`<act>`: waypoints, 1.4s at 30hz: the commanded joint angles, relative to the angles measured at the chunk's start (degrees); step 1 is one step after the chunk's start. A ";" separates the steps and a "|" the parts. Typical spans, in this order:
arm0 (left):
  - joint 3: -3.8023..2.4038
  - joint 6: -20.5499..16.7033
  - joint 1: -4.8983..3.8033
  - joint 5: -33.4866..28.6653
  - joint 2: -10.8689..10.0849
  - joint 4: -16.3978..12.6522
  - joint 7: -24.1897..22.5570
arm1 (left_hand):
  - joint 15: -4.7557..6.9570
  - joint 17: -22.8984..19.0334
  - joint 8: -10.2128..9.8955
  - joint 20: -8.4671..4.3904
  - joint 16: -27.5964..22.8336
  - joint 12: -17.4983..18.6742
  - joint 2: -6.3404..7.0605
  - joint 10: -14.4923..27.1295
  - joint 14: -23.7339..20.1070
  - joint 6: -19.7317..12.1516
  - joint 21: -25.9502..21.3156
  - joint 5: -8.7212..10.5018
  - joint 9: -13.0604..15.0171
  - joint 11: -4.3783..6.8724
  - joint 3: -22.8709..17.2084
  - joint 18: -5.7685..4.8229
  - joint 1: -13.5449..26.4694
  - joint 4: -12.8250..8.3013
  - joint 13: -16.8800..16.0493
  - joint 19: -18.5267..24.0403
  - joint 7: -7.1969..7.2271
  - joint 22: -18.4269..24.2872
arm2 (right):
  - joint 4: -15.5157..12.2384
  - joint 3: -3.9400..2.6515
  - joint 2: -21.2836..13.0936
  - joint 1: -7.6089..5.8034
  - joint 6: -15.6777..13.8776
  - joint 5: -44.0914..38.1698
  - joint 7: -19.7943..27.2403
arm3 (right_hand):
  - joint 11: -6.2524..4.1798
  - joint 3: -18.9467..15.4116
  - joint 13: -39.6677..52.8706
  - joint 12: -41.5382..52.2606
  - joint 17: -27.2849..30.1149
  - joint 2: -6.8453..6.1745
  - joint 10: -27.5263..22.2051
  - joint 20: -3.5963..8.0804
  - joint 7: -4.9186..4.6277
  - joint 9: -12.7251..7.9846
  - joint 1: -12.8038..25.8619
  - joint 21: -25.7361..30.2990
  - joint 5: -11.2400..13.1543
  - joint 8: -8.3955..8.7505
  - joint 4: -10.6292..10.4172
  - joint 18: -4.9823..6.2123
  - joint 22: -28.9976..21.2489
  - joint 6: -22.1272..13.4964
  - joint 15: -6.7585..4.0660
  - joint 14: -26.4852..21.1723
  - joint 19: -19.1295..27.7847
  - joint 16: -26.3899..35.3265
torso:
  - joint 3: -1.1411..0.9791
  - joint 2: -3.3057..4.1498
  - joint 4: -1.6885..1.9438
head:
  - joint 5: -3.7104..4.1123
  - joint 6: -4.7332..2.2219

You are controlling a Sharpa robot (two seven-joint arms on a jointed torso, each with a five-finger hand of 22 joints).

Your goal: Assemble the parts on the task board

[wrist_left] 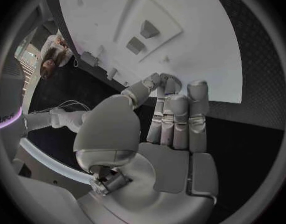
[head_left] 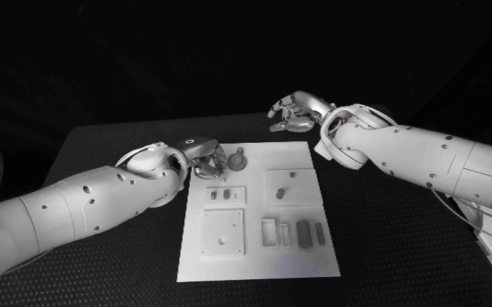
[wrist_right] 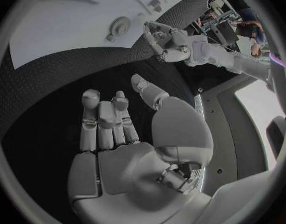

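Left hand (head_left: 205, 158) fingers (wrist_left: 170, 109) lie close together, likely holding something, tips at the round part (head_left: 238, 159) on the task board (head_left: 257, 264); a nudge could slide it. Right hand (head_left: 295, 114) spread, empty, above the bench

Task board (head_left: 257, 250) mid-table, round part (head_left: 237, 160) at its far left corner, left hand (head_left: 205, 161) beside it

One task board (head_left: 257, 261), white, on one black table (head_left: 113, 278). Two white arms, two silver hands: left hand (head_left: 205, 159), right hand (head_left: 295, 115). On board: one round gear-like part (head_left: 237, 159), two small dark parts (head_left: 220, 195) side by side on raised block, two parts (head_left: 280, 193) on square block, two long parts (head_left: 311, 233) near board's lower right.
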State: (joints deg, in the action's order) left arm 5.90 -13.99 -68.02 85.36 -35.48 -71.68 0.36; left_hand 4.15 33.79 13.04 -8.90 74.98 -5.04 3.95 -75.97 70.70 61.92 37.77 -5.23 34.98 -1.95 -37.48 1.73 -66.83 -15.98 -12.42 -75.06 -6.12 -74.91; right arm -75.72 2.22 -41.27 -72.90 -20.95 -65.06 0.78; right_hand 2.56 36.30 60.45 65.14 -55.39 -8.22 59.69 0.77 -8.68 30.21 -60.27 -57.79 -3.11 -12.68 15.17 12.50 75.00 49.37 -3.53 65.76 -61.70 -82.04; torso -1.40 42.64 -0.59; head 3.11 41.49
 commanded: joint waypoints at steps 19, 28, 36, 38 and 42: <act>0.07 4.38 0.11 -0.62 0.33 0.30 0.05 | 0.05 -0.15 0.25 -0.34 0.02 -0.02 -0.95 -0.87 0.23 0.26 -0.36 -0.03 0.10 -0.29 -0.31 7.03 -0.22 0.11 -0.58 0.22 0.03 -0.68 | -0.07 -0.03 -0.05 0.02 0.58 -0.01 0.47 | 0.08 -0.21 -0.10 0.38 0.08 0.50 -0.30 0.05 -0.44 -0.11 0.08 0.28 -0.14 0.14 0.17 2.50 0.49 0.02 0.03 -0.37 -0.34 -0.15 | -0.10 0.02 -0.09 | 0.01 0.14; 0.13 4.04 0.29 -0.87 0.71 0.58 -0.05 | 0.05 -0.18 0.27 -0.36 0.00 0.00 -0.96 -0.94 0.21 0.23 -0.43 0.02 0.11 -0.28 -0.29 6.99 -0.17 0.10 -0.60 0.24 0.02 -0.67 | -0.02 -0.03 0.01 0.02 0.59 -0.01 0.46 | 0.08 -0.21 -0.11 0.39 0.08 0.51 -0.30 0.06 -0.44 -0.11 0.07 0.28 -0.14 0.14 0.17 2.50 0.49 0.01 0.03 -0.37 -0.34 -0.15 | -0.08 0.04 -0.09 | 0.05 0.20; 0.30 4.04 0.52 -0.87 1.24 1.21 -0.18 | 0.08 -0.21 0.27 -0.39 -0.02 0.02 -0.99 -1.00 0.20 0.18 -0.48 0.01 0.10 -0.26 -0.30 6.96 -0.18 0.08 -0.62 0.25 0.01 -0.66 | 0.00 -0.03 0.07 0.02 0.58 -0.01 0.47 | 0.08 -0.20 -0.12 0.39 0.08 0.52 -0.30 0.06 -0.44 -0.11 0.06 0.28 -0.14 0.13 0.18 2.50 0.49 0.01 0.03 -0.37 -0.34 -0.15 | -0.08 0.04 -0.10 | 0.13 0.24; 0.33 4.06 0.58 -0.87 1.33 1.34 -0.17 | 0.08 -0.21 0.27 -0.39 -0.02 0.02 -1.00 -1.01 0.20 0.17 -0.49 0.00 0.10 -0.26 -0.31 6.95 -0.19 0.07 -0.62 0.25 0.01 -0.65 | 0.03 -0.03 0.10 0.02 0.59 -0.01 0.48 | 0.08 -0.20 -0.12 0.40 0.08 0.52 -0.30 0.06 -0.44 -0.11 0.05 0.28 -0.14 0.13 0.18 2.50 0.49 0.01 0.03 -0.37 -0.34 -0.15 | -0.07 0.03 -0.11 | 0.14 0.23; 0.42 4.40 0.62 -0.87 1.57 1.74 -0.14 | 0.09 -0.22 0.28 -0.41 -0.03 0.04 -1.01 -1.01 0.19 0.16 -0.51 -0.01 0.10 -0.25 -0.32 6.94 -0.19 0.06 -0.62 0.25 0.01 -0.65 | 0.03 -0.03 0.11 0.02 0.59 -0.01 0.48 | 0.08 -0.20 -0.12 0.40 0.09 0.52 -0.30 0.06 -0.44 -0.11 0.06 0.28 -0.14 0.13 0.18 2.50 0.49 0.01 0.03 -0.37 -0.34 -0.15 | -0.07 0.04 -0.10 | 0.18 0.25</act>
State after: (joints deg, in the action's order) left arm 6.27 -10.43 -67.45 84.77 -34.07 -70.01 0.54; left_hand 4.05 33.64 13.13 -9.06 74.94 -4.84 3.75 -76.14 70.62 61.80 37.55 -5.02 35.03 -1.78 -37.55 1.71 -66.64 -15.89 -12.42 -74.88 -6.01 -74.94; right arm -75.66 2.22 -41.21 -72.90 -20.94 -65.03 0.77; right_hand 2.56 36.30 60.42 65.14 -55.40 -8.22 59.69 0.67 -8.73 30.17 -60.27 -57.79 -3.11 -12.68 15.17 12.50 75.00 49.32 -3.44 65.85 -61.60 -82.04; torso -1.49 42.67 -0.68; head 3.27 41.72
